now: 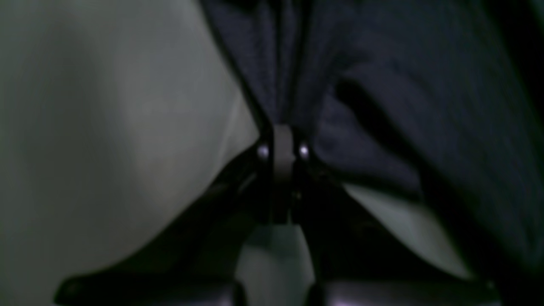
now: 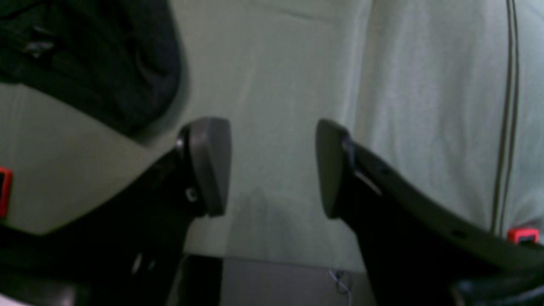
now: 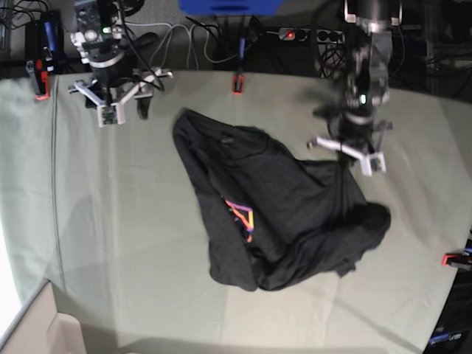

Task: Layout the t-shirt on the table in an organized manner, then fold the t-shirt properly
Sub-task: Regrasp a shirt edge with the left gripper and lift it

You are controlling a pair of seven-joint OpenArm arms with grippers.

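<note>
Background: cables, a power strip and a blue box are seen along the far edge behind the work surface. The table (image 3: 103, 221) is covered in pale greenish-grey cloth, creased, with red-orange clamps (image 3: 238, 82) fixed at its edges.

The t-shirt (image 3: 295, 214) is spread in a rumpled heap right of centre in the base view, one part drawn up toward the far right and the rest bunched near its lower right. A small rainbow line graphic (image 3: 241, 217) is shown on its front.

The left gripper (image 1: 282, 146) is closed tight on a pinch of the dark fabric, which is pulled taut away from it in the left wrist view.

The right gripper (image 2: 272, 168) is held wide apart with nothing between its pads (image 2: 210, 163), above bare cloth near the far left corner, well apart from the shirt.
</note>
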